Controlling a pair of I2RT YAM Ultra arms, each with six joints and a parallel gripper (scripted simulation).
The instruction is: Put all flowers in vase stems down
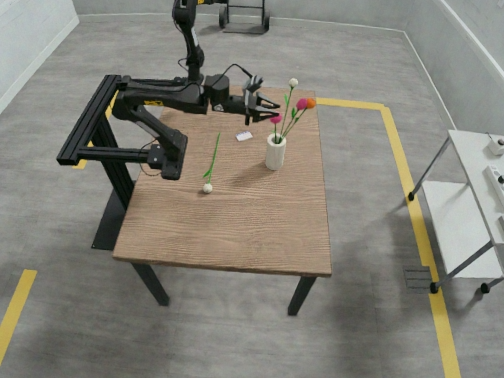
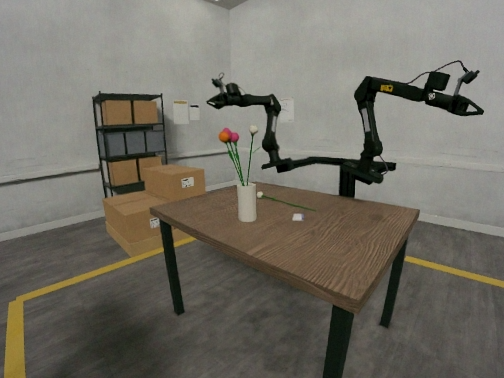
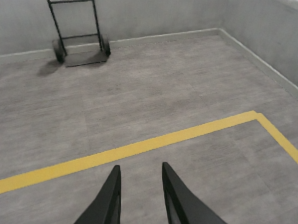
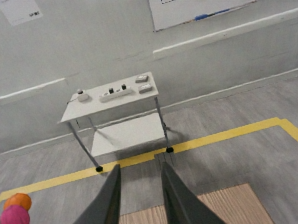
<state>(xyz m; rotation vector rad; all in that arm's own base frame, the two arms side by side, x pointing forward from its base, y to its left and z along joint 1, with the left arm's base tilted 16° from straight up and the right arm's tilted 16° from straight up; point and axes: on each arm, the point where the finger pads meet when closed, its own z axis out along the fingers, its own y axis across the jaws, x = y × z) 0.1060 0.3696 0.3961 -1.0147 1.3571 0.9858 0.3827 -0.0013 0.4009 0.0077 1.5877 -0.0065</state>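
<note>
A white vase (image 1: pixel 274 154) (image 2: pixel 247 204) stands upright on the table. In it are an orange flower (image 1: pixel 311 103) (image 2: pixel 224 136) (image 4: pixel 18 200), two pink flowers and a white flower (image 1: pixel 293 82) (image 2: pixel 253 129), blooms up. A second white flower (image 1: pixel 208 188) (image 2: pixel 260 194) lies on the table, its green stem (image 1: pixel 215 154) (image 2: pixel 290 203) looking nearly straight. My right gripper (image 1: pixel 278 110) (image 2: pixel 209 103) (image 4: pixel 141 169) is partly open and empty, raised near the blooms. My left gripper (image 2: pixel 481 111) (image 3: pixel 141 169) is partly open and empty, raised well away from the flowers and outside the top view.
A small white block (image 1: pixel 244 136) (image 2: pixel 298 217) lies on the table (image 1: pixel 240 225) (image 2: pixel 325 250) between the loose flower and the vase in the top view. A white cart (image 1: pixel 460 220) (image 4: pixel 125 132) stands beyond the table. A hand truck (image 3: pixel 80 36) stands by the wall.
</note>
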